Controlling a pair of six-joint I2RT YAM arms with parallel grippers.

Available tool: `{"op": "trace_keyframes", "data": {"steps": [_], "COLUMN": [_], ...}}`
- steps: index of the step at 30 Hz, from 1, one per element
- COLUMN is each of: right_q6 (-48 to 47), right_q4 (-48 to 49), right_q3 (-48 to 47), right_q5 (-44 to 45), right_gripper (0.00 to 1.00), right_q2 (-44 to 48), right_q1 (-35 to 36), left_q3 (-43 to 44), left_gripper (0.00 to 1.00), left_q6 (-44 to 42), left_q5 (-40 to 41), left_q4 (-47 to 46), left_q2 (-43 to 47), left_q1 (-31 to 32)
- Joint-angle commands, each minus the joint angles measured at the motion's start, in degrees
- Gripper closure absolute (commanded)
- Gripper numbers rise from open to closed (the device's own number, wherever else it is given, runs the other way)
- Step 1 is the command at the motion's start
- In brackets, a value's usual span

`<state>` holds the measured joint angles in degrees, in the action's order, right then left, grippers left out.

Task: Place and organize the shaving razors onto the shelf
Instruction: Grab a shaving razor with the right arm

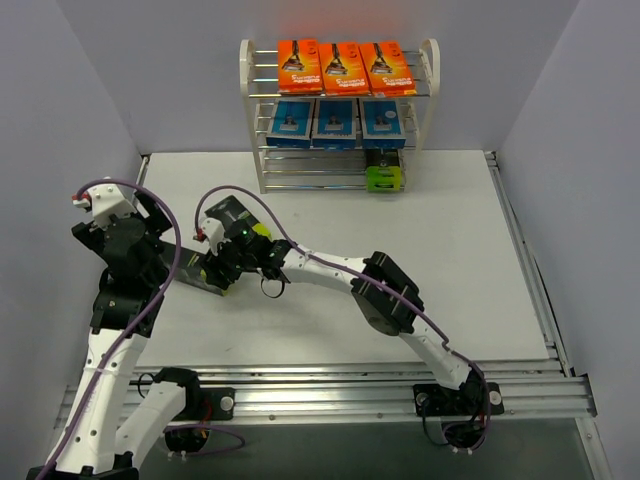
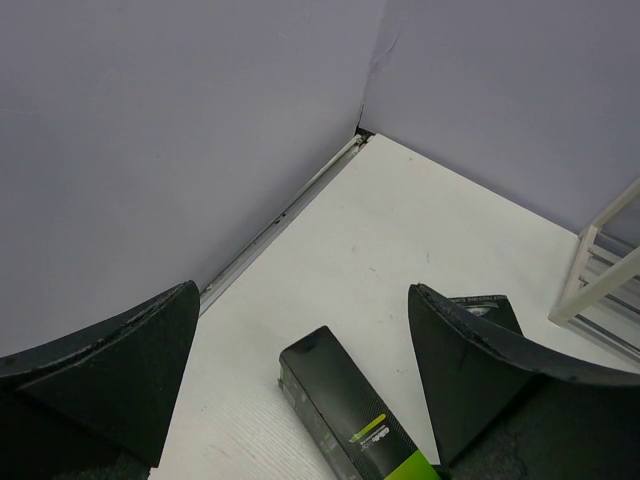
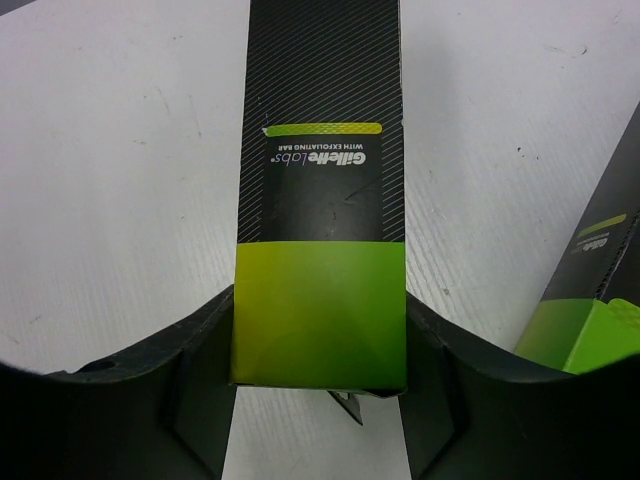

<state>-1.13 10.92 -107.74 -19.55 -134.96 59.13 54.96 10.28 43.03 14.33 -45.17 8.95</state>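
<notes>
Right tool (image 3: 320,330) clamps black-and-lime box (image 3: 322,150); left tool (image 2: 300,300) gapes wide.

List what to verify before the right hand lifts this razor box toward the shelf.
1. Right hand straddles the black-and-lime box at its lime end, fingers against both sides: ok.
2. Grip firm enough to lift: cannot tell.
3. Second box lies apart from the gripped one: ok.
4. Left hand open, holding nothing: ok.
5. Shelf has free room on the tier below the blue packs, left of the shelved box: ok.
</notes>
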Motion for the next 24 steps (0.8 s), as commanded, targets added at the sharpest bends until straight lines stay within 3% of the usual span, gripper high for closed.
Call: {"op": "trace_keyframes", "data": {"steps": [1, 3, 8, 12, 18, 24], "right_q6": [0.4, 0.4, -1.0, -1.6, -2.0, -1.6], "right_q4": [-0.5, -0.5, -2.6, -4.8, -3.3, 0.8], "right_q3": [-1.9, -0.6, 0.1, 1.7, 12.6, 26.9], "right_q5": [-1.5, -1.7, -1.7, -0.1, 5.4, 11.3], "right_gripper": [0.79, 0.9, 1.0, 1.0, 1.0, 1.0], "right_q2": [0.8, 1.7, 5.7, 10.5, 22.2, 35.1], "right_q1": [0.1, 0.2, 0.6, 0.6, 0.7, 0.7], "left_q3": [0.2, 0.2, 0.1, 0.1, 3.6, 8.1], "left_gripper": [0.06, 0.06, 0.06, 0.06, 0.06, 0.06], "left_q6": [0.5, 0.5, 0.6, 0.5, 1.3, 10.9], "left_q5": [-0.7, -0.7, -0.6, -0.4, -0.8, -11.4], "left_q4": [-2.4, -2.4, -2.4, -2.3, 1.9, 11.3], "left_q2": [0.3, 0.3, -0.1, -0.2, -2.5, -2.6], "left_q1": [0.3, 0.3, 0.4, 0.7, 4.7, 3.1]}}
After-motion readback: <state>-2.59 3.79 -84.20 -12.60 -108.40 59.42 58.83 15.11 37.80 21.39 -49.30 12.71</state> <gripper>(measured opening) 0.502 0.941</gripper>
